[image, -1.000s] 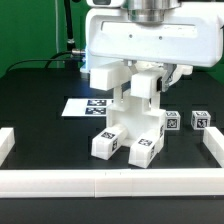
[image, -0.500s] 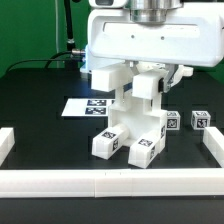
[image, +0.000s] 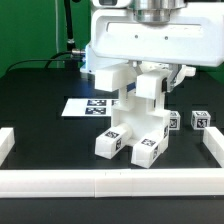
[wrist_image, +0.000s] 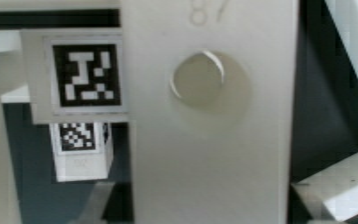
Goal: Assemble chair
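The partly joined white chair [image: 150,40] stands on the table, its upper part held in my gripper [image: 150,10]. Its two square blocks are on top, and the braced frames and two tagged legs [image: 112,140] [image: 146,150] reach down to the black table. In the wrist view my gripper [wrist_image: 197,205] is shut on a flat white chair part [wrist_image: 202,120] that has a round dimple. One finger shows on each side of that part, and a tagged chair piece [wrist_image: 87,75] lies beside it. In the exterior view one fingertip shows at the right of the held white block.
The marker board [image: 85,105] lies flat behind the chair on the exterior view's left. Two small tagged white cubes [image: 173,121] [image: 200,120] sit on the exterior view's right. A low white border rail [image: 110,180] runs along the front and both sides. Cables [image: 65,40] hang at the back.
The held chair has shifted a little toward the exterior view's right, and its lower parts have turned slightly. The grip has not changed.
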Motion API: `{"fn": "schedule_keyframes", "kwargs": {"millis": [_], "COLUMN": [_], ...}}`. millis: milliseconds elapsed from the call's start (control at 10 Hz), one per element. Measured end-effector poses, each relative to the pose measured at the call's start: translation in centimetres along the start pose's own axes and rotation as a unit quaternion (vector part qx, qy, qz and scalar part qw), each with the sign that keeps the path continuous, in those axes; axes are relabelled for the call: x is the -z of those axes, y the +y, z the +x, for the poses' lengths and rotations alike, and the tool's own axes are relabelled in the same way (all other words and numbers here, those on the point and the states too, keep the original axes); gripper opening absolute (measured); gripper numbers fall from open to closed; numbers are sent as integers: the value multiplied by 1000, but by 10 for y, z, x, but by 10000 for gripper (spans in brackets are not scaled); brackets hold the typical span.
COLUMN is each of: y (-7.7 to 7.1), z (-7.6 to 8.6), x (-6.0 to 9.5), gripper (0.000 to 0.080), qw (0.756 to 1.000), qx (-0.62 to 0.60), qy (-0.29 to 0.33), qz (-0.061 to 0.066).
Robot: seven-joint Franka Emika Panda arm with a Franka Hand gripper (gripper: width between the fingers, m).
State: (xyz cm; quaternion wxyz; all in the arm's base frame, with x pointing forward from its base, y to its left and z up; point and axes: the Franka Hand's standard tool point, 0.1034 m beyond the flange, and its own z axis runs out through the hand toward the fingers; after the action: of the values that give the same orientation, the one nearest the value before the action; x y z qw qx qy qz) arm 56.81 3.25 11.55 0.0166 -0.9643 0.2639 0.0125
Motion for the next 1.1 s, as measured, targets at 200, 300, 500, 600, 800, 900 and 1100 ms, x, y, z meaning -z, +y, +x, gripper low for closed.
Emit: {"fn": "schedule_keyframes", "kwargs": {"millis": [200,300,500,600,800,900,1100], "y": [1,1,1,1,1,1,2], "z": [0,-1,-3,-2,-3,-3,-3], "x": [-3,-6,-9,-9,-10,-11,-17], "gripper": [284,284,284,284,284,284,284], "qw": [1000,1000,1000,1000,1000,1000,1000], "qx": [0,0,1,1,1,1,2], "qy": [-1,-3,-4,-3,-4,-4,-5], "qz": [-2,-4,-5,-5,-6,-6,-10]}}
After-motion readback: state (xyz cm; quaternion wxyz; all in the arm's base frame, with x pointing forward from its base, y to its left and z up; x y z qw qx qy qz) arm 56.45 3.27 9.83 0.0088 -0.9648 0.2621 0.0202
